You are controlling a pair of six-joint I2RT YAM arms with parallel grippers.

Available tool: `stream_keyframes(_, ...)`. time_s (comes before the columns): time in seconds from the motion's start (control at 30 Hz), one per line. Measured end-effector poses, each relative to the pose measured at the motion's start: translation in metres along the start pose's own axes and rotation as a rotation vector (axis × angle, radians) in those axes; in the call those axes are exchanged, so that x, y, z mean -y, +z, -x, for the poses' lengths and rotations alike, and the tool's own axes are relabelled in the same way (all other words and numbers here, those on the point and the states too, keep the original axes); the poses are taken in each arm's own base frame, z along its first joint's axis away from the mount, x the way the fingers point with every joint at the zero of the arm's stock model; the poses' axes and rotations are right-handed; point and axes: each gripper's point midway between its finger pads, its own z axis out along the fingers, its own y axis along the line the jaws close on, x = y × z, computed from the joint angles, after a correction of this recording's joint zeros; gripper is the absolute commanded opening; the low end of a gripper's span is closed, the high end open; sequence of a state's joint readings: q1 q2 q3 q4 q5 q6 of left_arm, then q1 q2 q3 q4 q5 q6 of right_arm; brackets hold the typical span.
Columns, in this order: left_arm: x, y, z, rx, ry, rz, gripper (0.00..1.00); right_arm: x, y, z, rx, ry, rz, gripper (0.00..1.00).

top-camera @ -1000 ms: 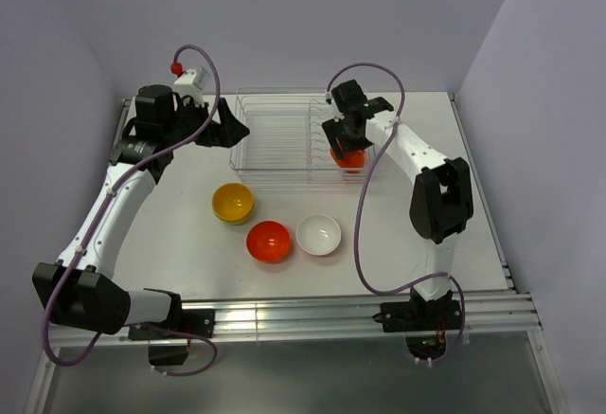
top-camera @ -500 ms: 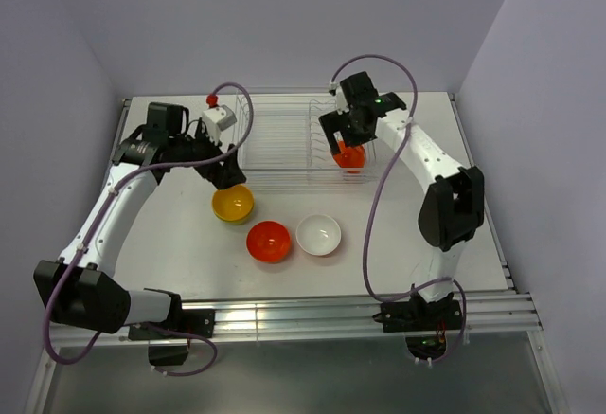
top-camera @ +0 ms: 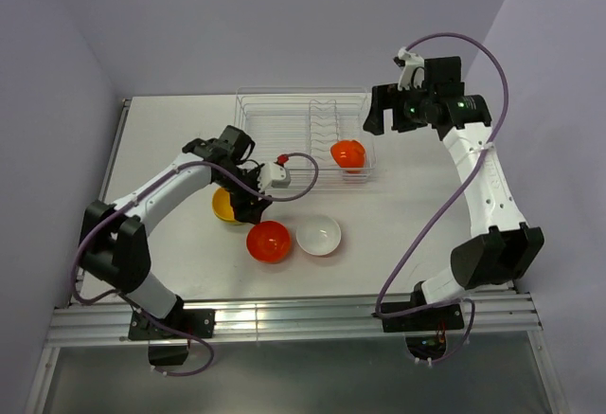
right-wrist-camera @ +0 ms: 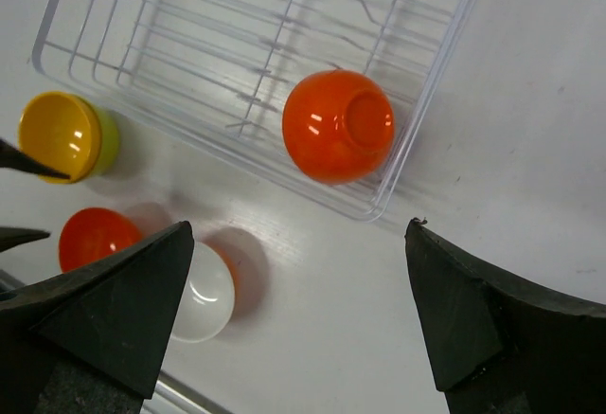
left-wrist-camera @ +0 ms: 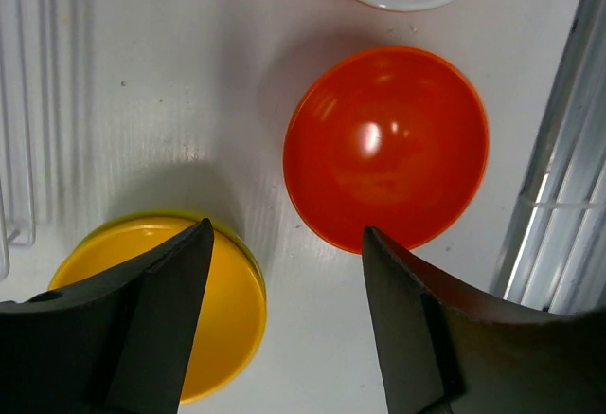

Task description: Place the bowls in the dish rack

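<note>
Load in progress: the left gripper (left-wrist-camera: 284,243) hangs low over the table (top-camera: 170,139), jaws apart, still above the rim of the yellow bowl (left-wrist-camera: 222,310). One finger is over the bowl's inside, the other outside it, toward the red bowl (left-wrist-camera: 386,149) just beside. Whether either finger touches the rim is hard to tell. The left arm (top-camera: 161,187) is bent, wrist pointing down. The right gripper (top-camera: 383,116), jaws wide and empty, rides high past the right end of the dish rack (top-camera: 284,116), where an orange bowl (right-wrist-camera: 336,125) lies upside down.
</note>
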State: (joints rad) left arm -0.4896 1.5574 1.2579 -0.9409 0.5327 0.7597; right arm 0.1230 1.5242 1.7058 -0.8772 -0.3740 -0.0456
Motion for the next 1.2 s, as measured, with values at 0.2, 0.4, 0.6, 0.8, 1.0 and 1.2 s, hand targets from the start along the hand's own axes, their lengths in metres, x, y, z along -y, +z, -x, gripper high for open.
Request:
stream_keyframes(0.2,-0.005,0.029,-0.011,-0.080,0.088,-0.054,0.65,-0.003,-0.013,-0.033,-0.051,0.054,0.059,1.00)
stream_keyframes(0.4,-0.003,0.044,-0.007,-0.087,0.159,-0.069,0.62,-0.006,-0.015,-0.047,-0.087,0.086,0.090,1.00)
stream_keyframes(0.6,0.000,0.058,-0.011,-0.095,0.180,-0.081,0.59,-0.003,-0.019,-0.051,-0.091,0.098,0.091,1.00)
stream_keyframes(0.8,0.004,0.071,-0.017,-0.110,0.194,-0.083,0.51,-0.002,-0.019,-0.052,-0.085,0.109,0.083,1.00)
stream_keyframes(1.0,0.012,0.083,-0.026,-0.130,0.194,-0.086,0.20,-0.002,-0.022,-0.052,-0.080,0.129,0.080,1.00)
stream_keyframes(1.2,0.017,0.070,-0.018,-0.101,0.198,-0.055,0.00,-0.006,-0.024,-0.047,-0.058,0.149,0.104,1.00)
